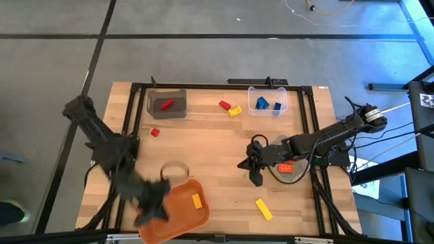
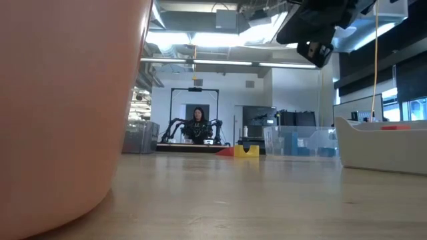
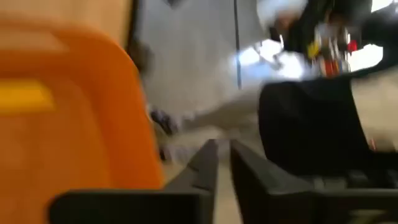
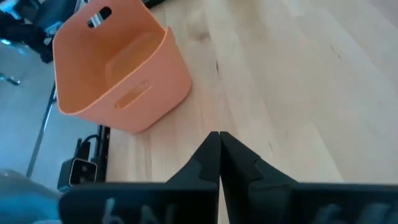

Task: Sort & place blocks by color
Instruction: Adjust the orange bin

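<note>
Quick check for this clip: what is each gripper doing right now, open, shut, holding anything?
Left gripper: closed, nothing visible between the fingers, beside the orange bin.
Right gripper: closed and empty, above bare table.

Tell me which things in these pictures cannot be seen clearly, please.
- Left gripper: blurred in the high view, so what lies under it is unclear.
- Orange bin: fills the low view's left side, hiding that part of the table.
- Orange block: partly covered by the right arm.
- Person: too small.
</note>
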Tool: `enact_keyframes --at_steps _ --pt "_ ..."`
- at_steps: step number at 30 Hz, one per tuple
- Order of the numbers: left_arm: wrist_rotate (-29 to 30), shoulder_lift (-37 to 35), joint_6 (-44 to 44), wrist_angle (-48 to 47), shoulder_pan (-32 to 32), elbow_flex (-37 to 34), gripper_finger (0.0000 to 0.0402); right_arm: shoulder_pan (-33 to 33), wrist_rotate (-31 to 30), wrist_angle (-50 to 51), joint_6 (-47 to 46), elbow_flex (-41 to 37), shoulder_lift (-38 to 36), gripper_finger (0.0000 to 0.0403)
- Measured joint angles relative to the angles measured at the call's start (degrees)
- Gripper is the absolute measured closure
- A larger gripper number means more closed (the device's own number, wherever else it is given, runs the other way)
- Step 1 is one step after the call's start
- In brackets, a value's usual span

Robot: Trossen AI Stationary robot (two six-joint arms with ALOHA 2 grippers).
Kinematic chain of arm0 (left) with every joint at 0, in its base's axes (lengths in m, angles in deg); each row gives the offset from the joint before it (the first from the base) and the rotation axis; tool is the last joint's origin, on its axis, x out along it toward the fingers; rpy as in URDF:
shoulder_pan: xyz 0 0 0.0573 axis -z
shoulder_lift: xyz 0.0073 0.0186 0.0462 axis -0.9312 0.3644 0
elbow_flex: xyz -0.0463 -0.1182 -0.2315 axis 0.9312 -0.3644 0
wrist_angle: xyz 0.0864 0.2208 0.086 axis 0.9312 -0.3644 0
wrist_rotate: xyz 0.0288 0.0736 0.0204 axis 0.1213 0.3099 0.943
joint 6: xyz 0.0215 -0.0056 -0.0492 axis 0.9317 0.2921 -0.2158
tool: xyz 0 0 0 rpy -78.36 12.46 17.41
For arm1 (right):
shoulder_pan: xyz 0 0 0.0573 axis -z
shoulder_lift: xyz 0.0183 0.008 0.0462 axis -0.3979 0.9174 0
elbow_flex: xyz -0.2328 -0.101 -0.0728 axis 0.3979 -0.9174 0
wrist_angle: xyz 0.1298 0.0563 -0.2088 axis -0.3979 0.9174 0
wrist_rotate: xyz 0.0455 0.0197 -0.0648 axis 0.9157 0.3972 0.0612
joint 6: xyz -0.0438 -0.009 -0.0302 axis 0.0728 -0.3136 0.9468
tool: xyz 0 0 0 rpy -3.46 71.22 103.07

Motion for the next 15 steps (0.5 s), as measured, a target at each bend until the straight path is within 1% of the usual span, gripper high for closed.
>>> enact_keyframes --at_steps 1,3,6,8,11,13,15 --pt "0.0 2.7 -1.2 0.2 2.2 2.0 0.0388 0.3 0.7 0.0 1.0 0.0 0.0 0.0399" --pt "0.5 8.2 -3.0 0.3 6.1 6.2 0.0391 1.1 1.9 0.1 2.2 0.0 0.0 0.0398" --pt "0.7 16.9 -4.0 -1.3 9.8 14.1 0.0399 2.1 3.6 1.0 4.6 0.0 0.0 0.0400" --pt "1.0 22.6 -4.1 -6.2 11.0 20.6 0.0399 2.8 3.9 1.9 5.9 0.0 0.0 0.0401" --pt "0.6 31.1 -4.1 -17.9 12.3 29.5 0.0401 3.7 3.9 4.0 6.3 0.0 0.0 0.0399" --pt "0.3 36.1 -4.2 -24.1 12.8 34.3 0.0401 4.1 3.9 4.7 6.8 0.0 0.0 0.0398" --pt "0.3 39.6 -5.2 -29.1 13.3 37.7 0.0401 4.1 3.9 5.5 7.7 0.0 0.0 0.0400"
